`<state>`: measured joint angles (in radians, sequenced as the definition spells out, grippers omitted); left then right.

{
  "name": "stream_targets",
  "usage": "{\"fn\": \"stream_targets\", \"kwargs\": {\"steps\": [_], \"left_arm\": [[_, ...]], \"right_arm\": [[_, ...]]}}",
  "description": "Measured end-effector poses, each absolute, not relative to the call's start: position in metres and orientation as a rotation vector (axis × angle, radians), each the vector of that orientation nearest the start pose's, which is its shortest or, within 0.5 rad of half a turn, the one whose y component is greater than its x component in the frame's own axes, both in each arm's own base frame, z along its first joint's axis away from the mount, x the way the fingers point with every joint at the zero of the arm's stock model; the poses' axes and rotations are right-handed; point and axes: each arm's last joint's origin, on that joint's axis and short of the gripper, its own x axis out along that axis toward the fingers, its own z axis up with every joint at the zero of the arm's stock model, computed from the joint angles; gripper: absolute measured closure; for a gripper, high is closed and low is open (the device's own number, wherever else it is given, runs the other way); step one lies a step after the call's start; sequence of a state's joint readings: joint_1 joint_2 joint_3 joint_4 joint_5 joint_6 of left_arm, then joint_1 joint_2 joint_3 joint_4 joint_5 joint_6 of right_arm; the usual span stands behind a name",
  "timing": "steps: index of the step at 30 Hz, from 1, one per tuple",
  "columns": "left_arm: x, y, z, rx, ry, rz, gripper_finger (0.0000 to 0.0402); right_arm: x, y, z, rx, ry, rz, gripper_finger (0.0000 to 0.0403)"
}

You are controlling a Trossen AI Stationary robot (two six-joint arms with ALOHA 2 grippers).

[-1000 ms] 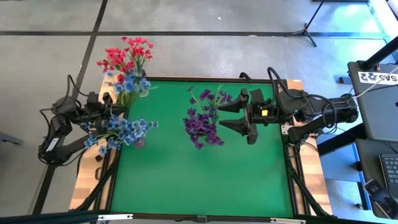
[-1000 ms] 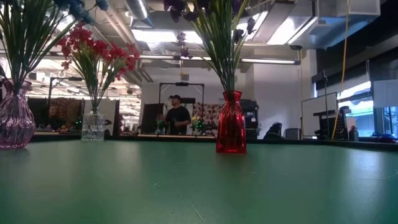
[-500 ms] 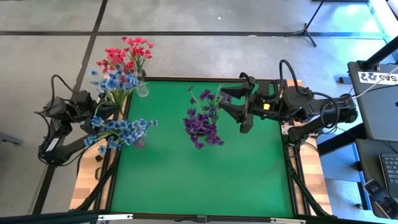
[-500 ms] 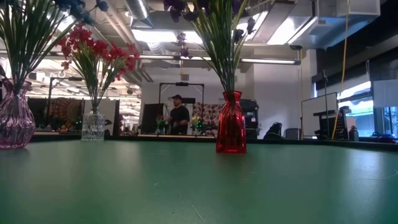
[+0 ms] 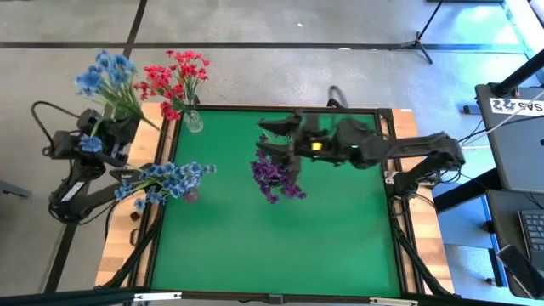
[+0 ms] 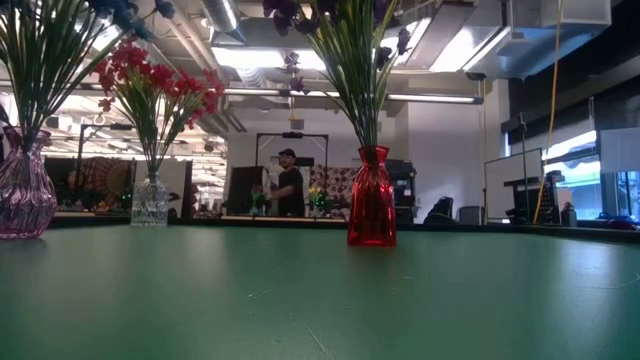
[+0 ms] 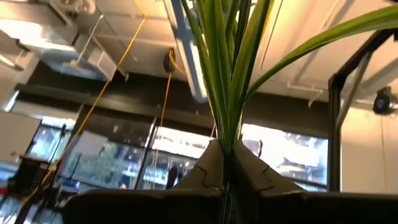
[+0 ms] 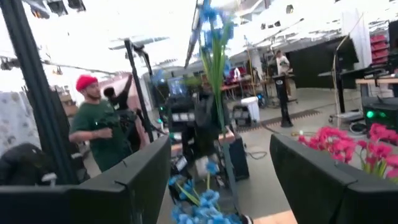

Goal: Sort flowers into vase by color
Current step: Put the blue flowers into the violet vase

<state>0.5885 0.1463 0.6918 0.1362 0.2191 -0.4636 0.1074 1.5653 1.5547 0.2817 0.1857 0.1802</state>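
My left fingers (image 7: 227,180) are pinched tight on the thin green stems of a light blue sprig (image 5: 104,76), held up off the left edge of the counter (image 5: 280,229). In my left wrist view the stems run out of frame, so the blossoms are cut off there. My right fingers (image 5: 274,140) are spread wide and hold nothing, reaching out over the dark purple flowers (image 5: 276,174). From above they hide part of that bunch, and I cannot tell whether they touch it.

In the overhead view the vases are mostly hidden under their blooms. The level view shows them better: a red glass vase (image 6: 371,210) carries green stems whose tops are cut off. A ribbed purple glass vase (image 6: 22,190) at the near left is partly cropped. A clear glass vase (image 6: 150,200) farther back holds the red-pink flowers (image 5: 177,75). More light blue flowers (image 5: 166,177) spill over the counter's left edge.

The counter is a flat green mat in a dark frame with wooden side strips. Beyond it lie a grey concrete floor, ceiling strip lights, hanging yellow cables and dark shelving. A person (image 6: 287,185) in a cap stands far back. My right wrist view shows a blurred person in a red cap (image 8: 99,134) and another distant figure (image 8: 283,65).
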Motion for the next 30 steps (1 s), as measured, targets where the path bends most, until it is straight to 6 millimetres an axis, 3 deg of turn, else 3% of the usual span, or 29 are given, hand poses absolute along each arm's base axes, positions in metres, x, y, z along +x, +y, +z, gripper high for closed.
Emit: {"fn": "stream_targets", "kwargs": {"steps": [4,9,16,22,30], "left_arm": [[0.038,0.018,0.392,-0.201,-0.715,0.181,0.0400],[0.069,0.038,0.400,-0.250,-0.621,0.200,0.0400],[0.096,0.055,0.406,-0.316,-0.613,0.184,0.0400],[0.125,0.065,0.405,-0.349,-0.635,0.146,0.0400],[0.158,0.071,0.396,-0.392,-0.628,0.136,0.0400]], "right_arm": [[0.376,0.022,0.446,0.204,-0.264,-0.070,0.0129],[0.388,0.009,0.442,0.194,-0.221,-0.101,0.0129],[0.411,0.000,0.413,0.180,-0.133,-0.140,0.0129],[0.431,-0.015,0.397,0.173,-0.197,-0.135,0.0131],[0.443,-0.039,0.380,0.232,-0.202,-0.112,0.0202]]}}
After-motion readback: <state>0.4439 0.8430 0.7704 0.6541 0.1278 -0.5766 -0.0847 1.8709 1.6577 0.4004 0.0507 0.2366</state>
